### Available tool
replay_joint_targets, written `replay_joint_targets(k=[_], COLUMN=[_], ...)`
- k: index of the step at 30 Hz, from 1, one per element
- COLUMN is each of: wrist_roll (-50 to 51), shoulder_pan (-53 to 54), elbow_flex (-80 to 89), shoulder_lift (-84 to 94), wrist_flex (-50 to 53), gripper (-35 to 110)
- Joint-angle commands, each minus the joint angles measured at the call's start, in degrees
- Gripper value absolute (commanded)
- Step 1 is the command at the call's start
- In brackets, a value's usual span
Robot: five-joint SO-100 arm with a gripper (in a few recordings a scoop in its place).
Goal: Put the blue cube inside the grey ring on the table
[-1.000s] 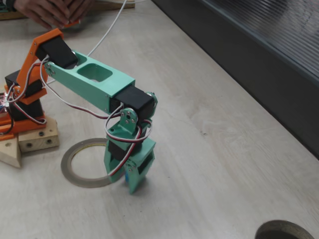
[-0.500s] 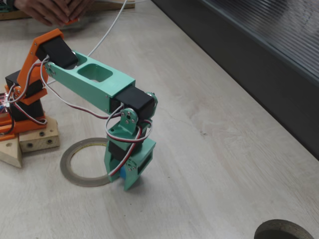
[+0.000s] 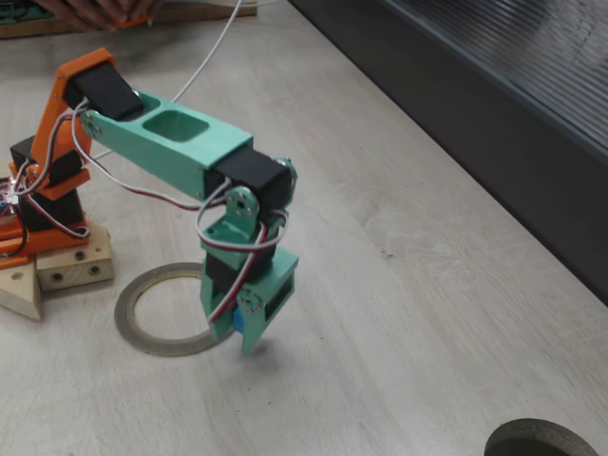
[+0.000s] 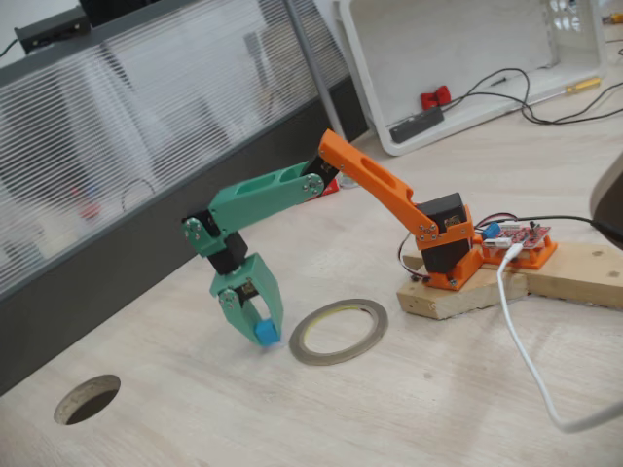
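Your gripper has lifted off the table since before, jaws clamped on the blue cube, grey ring just beside them.

blue cube seemingly half-hidden by gripper

Workshop or lab bench: bare circuit board, loose cables, wood-block arm mount.
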Motion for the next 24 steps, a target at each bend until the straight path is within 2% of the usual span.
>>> replay_joint_targets(k=[1, 24], wrist_roll=[0.4, 0.4], shoulder_pan=[1.3, 1.2], elbow_flex=[-0.8, 0.1], shoulder_lift=[6.7, 12.0], wrist_flex=[0.5, 1.3], gripper=[20, 20])
